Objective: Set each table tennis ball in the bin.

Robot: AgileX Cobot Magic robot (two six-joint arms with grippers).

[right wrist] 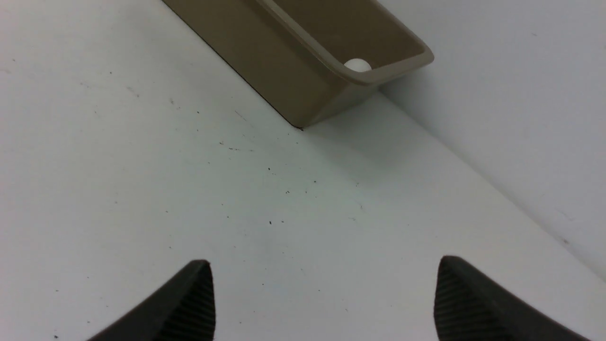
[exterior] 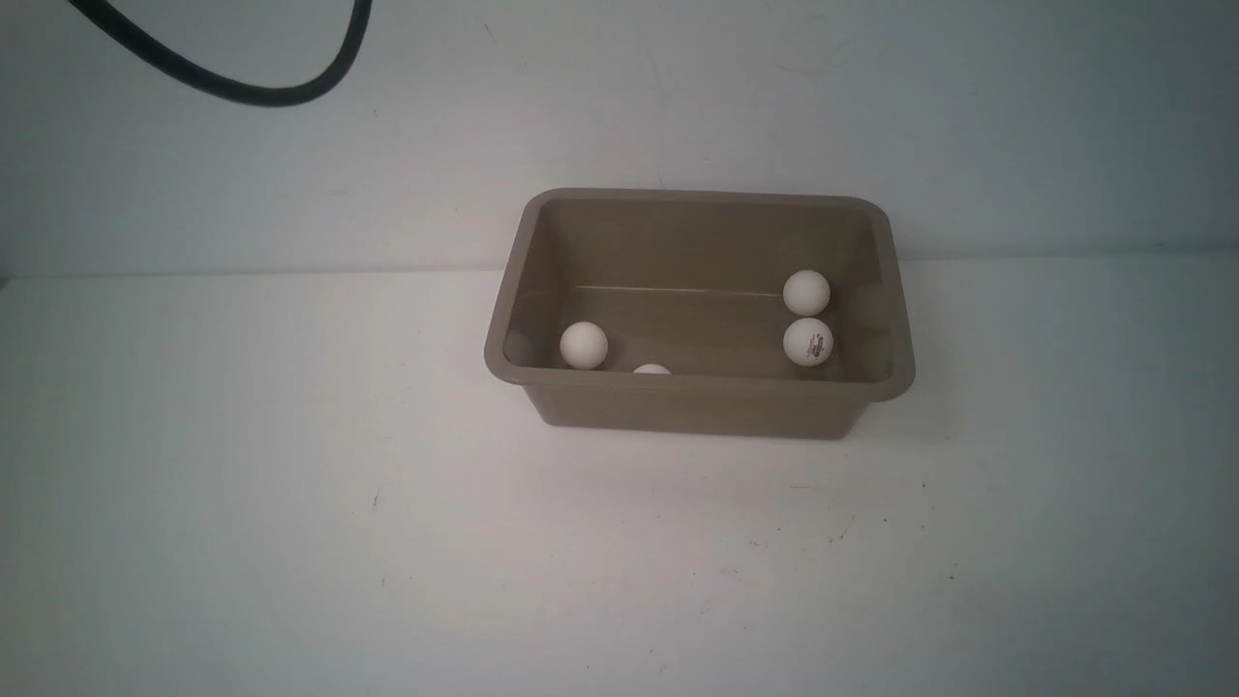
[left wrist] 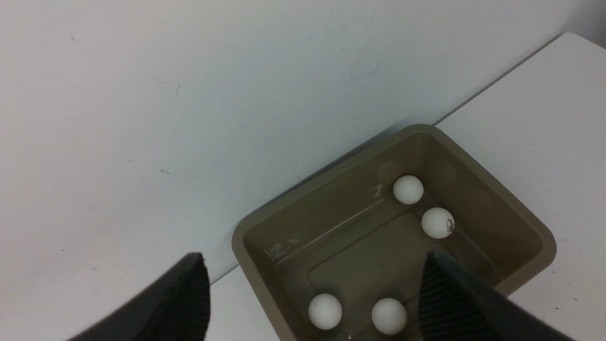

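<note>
The taupe bin (exterior: 697,383) stands against the back wall, right of centre. Several white table tennis balls lie inside it: one near its left end (exterior: 584,345), one half hidden behind the near rim (exterior: 651,369), one with a dark logo (exterior: 808,341) and one just behind that (exterior: 806,292). The left wrist view looks down into the bin (left wrist: 539,237), with my left gripper (left wrist: 315,265) open and empty high up and short of it. My right gripper (right wrist: 322,267) is open and empty over bare table, the bin (right wrist: 284,80) ahead of it. Neither gripper shows in the front view.
A black cable (exterior: 242,87) hangs in a loop at the upper left of the front view. The white table (exterior: 387,542) runs to the pale back wall (exterior: 290,174), against which the bin stands.
</note>
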